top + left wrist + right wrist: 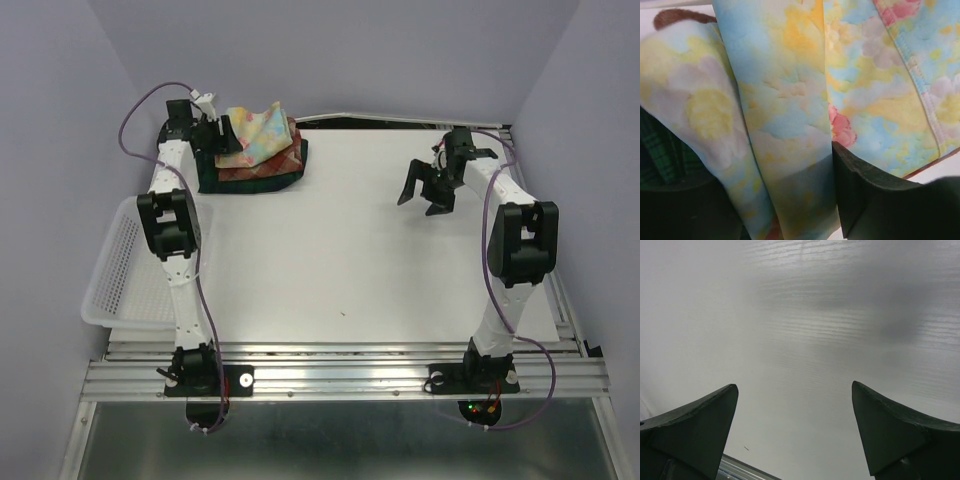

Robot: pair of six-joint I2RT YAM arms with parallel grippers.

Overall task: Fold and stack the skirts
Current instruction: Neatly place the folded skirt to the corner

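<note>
At the far-left corner of the counter [350, 260], we let go of cloth.
Our left tool [222, 135] [790, 200] releases the pastel skirt [258, 135] [790, 100] atop the red plaid skirt [293, 146] and green plaid skirt [255, 178]; our right tool [428, 192] [795, 430] hangs open near the far-right corner, well apart.

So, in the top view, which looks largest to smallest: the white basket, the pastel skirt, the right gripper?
1. white basket, clearly the largest.
2. pastel skirt.
3. right gripper, only a little smaller. It is raised toward the camera, so places 2 and 3 are unsure.
</note>
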